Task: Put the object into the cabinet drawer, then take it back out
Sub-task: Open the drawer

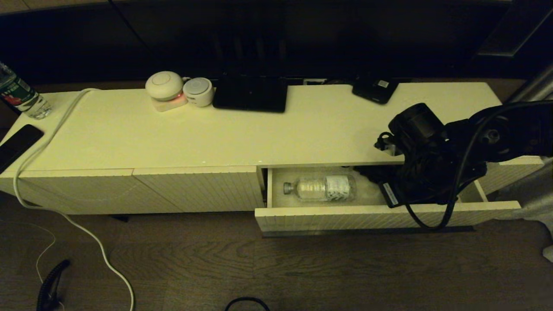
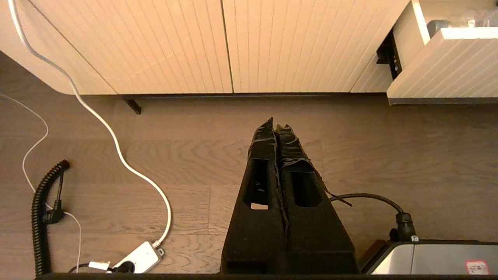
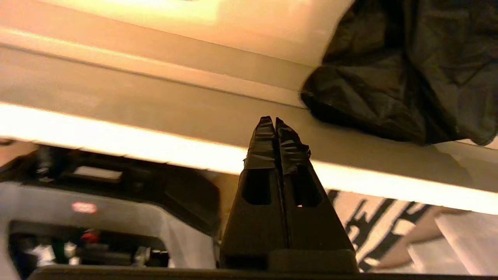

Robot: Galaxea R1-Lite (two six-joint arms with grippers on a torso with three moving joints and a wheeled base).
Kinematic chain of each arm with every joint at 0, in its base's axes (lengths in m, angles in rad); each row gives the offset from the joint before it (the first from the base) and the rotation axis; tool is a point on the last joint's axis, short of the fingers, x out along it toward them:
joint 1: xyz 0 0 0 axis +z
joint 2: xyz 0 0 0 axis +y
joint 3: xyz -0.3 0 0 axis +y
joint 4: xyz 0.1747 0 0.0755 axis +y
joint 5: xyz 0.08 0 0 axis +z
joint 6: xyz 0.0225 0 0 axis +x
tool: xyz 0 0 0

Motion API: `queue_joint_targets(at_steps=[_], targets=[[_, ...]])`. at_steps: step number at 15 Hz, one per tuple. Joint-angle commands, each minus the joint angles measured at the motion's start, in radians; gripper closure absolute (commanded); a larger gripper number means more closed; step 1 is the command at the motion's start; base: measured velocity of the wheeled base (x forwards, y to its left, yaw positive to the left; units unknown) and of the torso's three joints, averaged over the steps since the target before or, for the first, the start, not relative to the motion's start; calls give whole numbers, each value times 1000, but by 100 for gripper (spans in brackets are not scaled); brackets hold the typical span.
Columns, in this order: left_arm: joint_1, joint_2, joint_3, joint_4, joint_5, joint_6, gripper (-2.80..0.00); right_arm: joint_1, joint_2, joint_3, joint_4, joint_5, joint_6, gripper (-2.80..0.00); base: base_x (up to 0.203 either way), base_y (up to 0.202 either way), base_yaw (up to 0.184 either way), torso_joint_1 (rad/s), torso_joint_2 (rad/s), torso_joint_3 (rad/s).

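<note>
Right pincer (image 3: pixel 275 123) is clenched on nothing, low at the right end of the open drawer (image 1: pixel 380 216), next to a dark bag (image 3: pixel 404 77). Its tips point down, to the right of the bottle (image 1: pixel 322 188), which lies on its side at the drawer's left end, cap to the left, apparently stowed and awaiting retrieval. Left pincer (image 2: pixel 277 130), likewise clenched and empty, hangs parked over the floor.

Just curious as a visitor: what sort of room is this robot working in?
Probably a living room or hotel room: a low cream cabinet on a wood floor, with small gadgets and a water bottle on top.
</note>
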Motion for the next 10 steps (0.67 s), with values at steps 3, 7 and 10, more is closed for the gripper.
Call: queue_joint_targets(at_steps=[3, 7, 10], targets=[[0, 0, 1, 0, 0, -1, 0, -1, 17, 13, 25, -15, 2, 0, 0, 0, 0, 0, 0, 0], [0, 0, 0, 0, 0, -1, 0, 7, 12, -1, 131, -13, 48, 0, 0, 0, 0, 0, 0, 0], [0, -1, 1, 0, 0, -1, 0, 12, 10, 6, 215, -9, 57, 0, 0, 0, 0, 0, 0, 0]])
